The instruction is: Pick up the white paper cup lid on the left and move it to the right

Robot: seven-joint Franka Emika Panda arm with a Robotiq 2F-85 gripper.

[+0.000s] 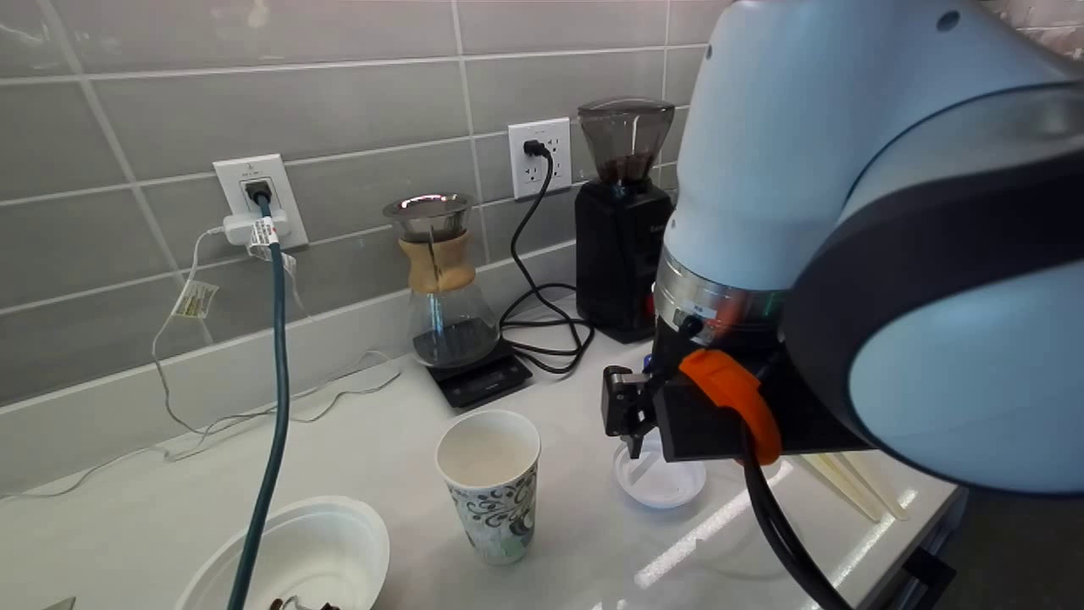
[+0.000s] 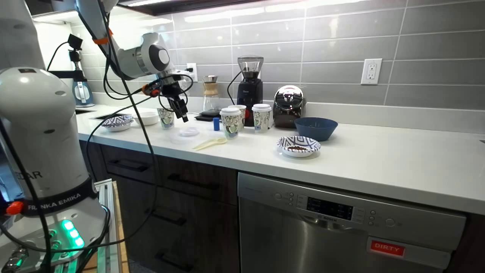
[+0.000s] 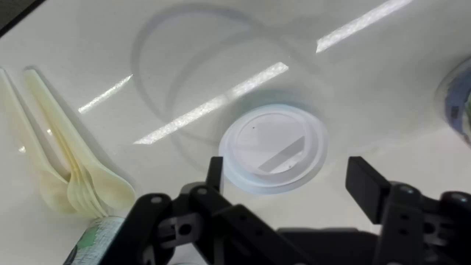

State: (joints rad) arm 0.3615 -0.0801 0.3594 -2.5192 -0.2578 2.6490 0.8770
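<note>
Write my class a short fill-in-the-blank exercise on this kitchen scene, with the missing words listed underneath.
1. In the wrist view, the end effector near the white lid is not shut but ____.
2. In that view, two pale spoons lie together with one ____.
3. In an exterior view, the red sign on the dishwasher reads ____.
4. There, behind the patterned bowl holding dark bits, a deep bowl is coloured ____.

Missing words: open; fork; DIRTY; blue.

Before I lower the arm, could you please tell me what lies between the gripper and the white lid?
Nothing shows between the open gripper and the white lid below it, in an exterior view or the wrist view.
</note>
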